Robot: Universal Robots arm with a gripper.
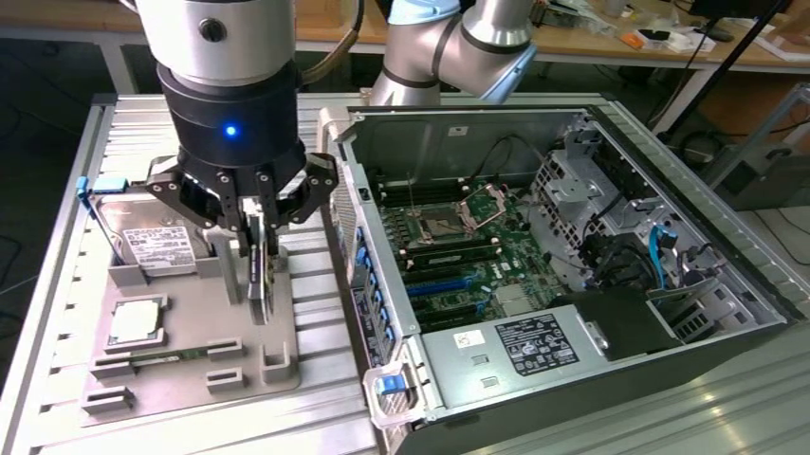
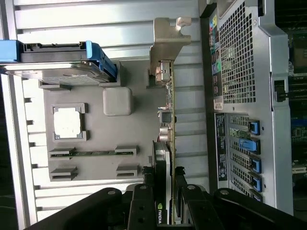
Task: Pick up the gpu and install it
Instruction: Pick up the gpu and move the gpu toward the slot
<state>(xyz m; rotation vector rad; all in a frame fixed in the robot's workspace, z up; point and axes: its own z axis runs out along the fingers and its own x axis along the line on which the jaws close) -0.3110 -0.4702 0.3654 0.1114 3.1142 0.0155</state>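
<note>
At the grey plastic tray (image 1: 177, 379), my hand (image 1: 262, 227) is closed on the gpu (image 1: 261, 284), a green card with black shroud. It stands on edge, long axis parallel to the open black computer case (image 1: 443, 142) on the exterior view's right.

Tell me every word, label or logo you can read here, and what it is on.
Only one text reads clearly.
Green-and-white logo on the black shroud of the gpu, a green circuit card: "NVIDIA".
White label on the silver hard drive: blurred.
Dark label on the grey metal computer case's back panel: unreadable.
Dark label on the silver metal box inside that case: too small.
</note>
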